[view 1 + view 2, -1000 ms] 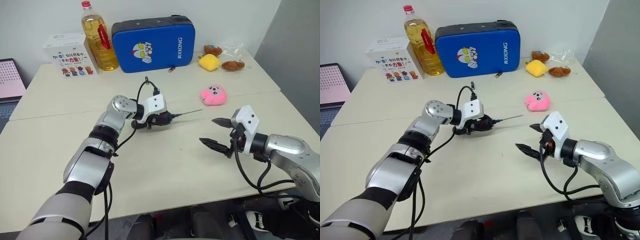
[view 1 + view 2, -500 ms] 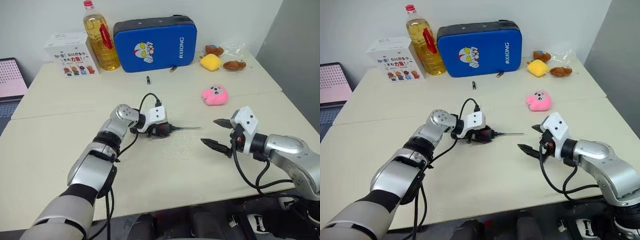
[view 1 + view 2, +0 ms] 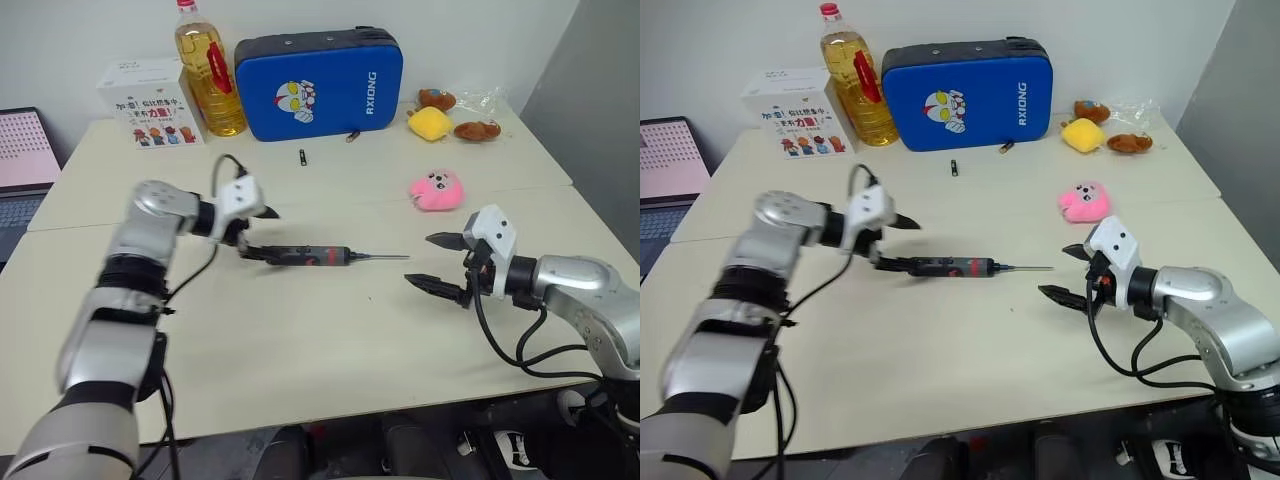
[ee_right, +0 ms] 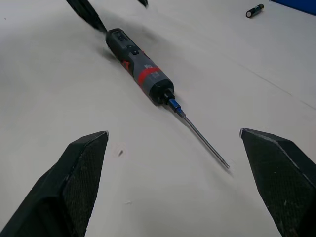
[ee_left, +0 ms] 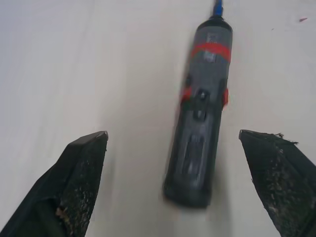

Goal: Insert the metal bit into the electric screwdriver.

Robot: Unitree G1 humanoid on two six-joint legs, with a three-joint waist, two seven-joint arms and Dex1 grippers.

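A: Start at the left. What is the left gripper (image 3: 255, 232) doing?

B: Its two black fingers (image 5: 79, 182) stand wide apart with nothing clamped. The electric screwdriver (image 3: 305, 256) lies flat on the table (image 3: 300, 340); its butt end sits in the gap between those spread fingers, apart from both in the wrist view.

A: And the metal bit (image 3: 385, 257)?

B: It is seated in the screwdriver's nose, past the red band and a small blue collar, and sticks straight out along the tabletop, pointing away from the left jaws and toward the right ones.

A: Does its tip reach the right gripper (image 3: 438, 262)?

B: No. The tip stops short, near the right jaws but clear of them. From the right wrist the whole tool lies ahead of the open jaws, running slantwise across the gap.

A: So the right jaws are spread too?

B: Yes, fully parted and empty, hovering well above the table.

A: Anything beyond the jaws?

B: A small dark cylinder (image 3: 302, 157) lies farther back, and behind it stand a blue case (image 3: 320, 85), an oil bottle (image 3: 208, 75) and a white box (image 3: 152, 95). A pink plush toy (image 3: 436, 189) sits beyond the right gripper.
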